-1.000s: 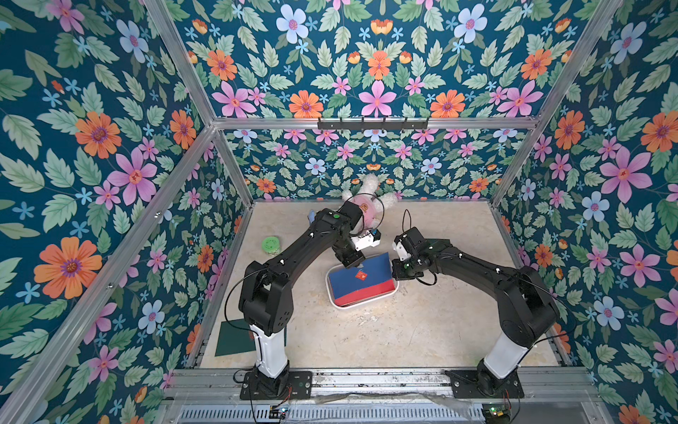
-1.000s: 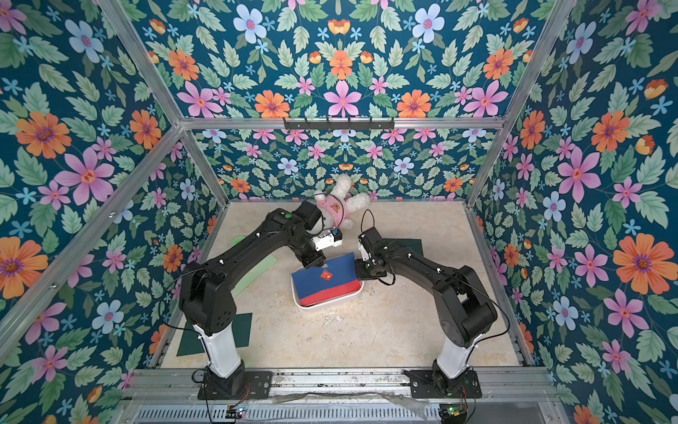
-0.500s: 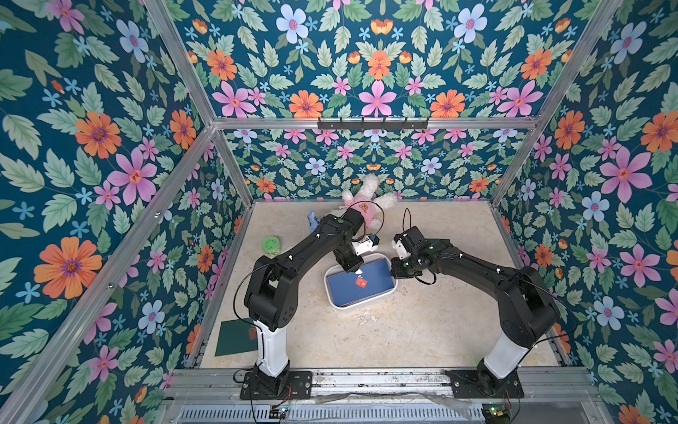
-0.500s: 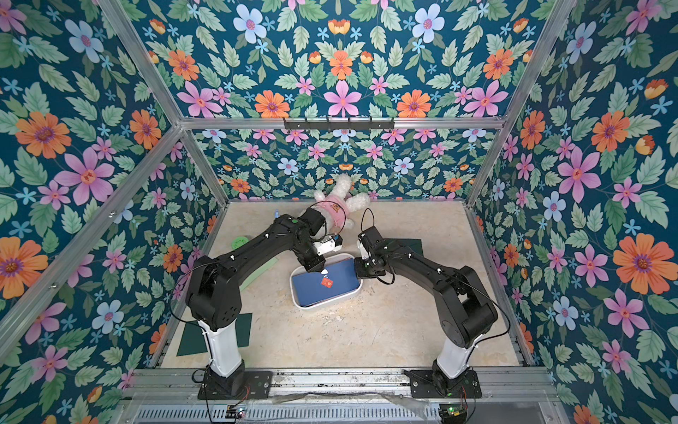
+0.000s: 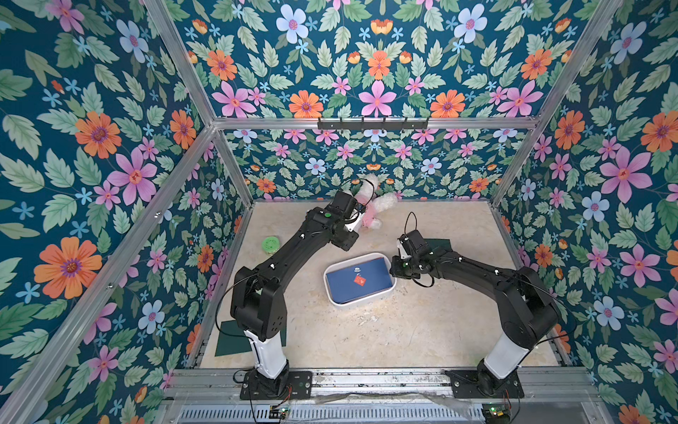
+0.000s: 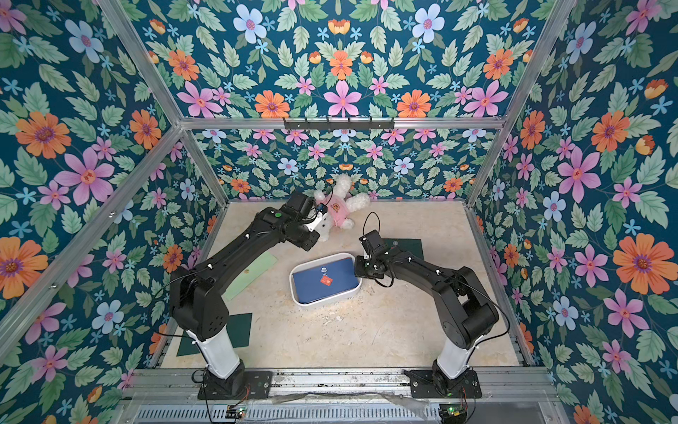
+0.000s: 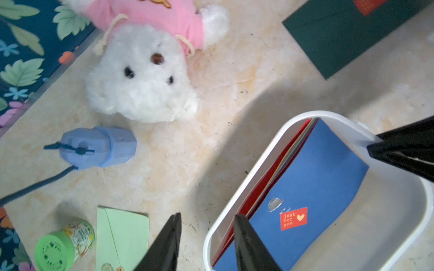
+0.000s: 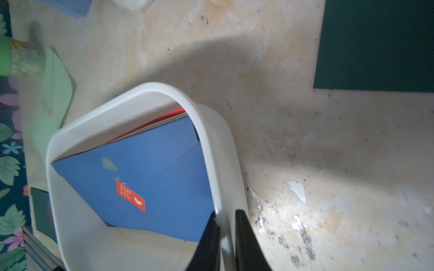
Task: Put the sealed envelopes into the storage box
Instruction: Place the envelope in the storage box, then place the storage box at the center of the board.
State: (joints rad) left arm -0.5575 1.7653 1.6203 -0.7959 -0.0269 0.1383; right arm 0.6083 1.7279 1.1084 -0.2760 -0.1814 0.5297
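Your top views bright, even and sharp, soft arm shadows on the table [image 5: 422, 330], your wrist views dimmer, broad grey shadow across the table beside the box [image 7: 263, 150], wrist edges soft and blurred, bright patch near peeled paint.

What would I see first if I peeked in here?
Probably the white storage box in the middle of the table, with a blue envelope lying on top inside it and the right hand pinching its rim. Then the fluffy white teddy in a pink top by the back wall, close to the left hand, which is open.
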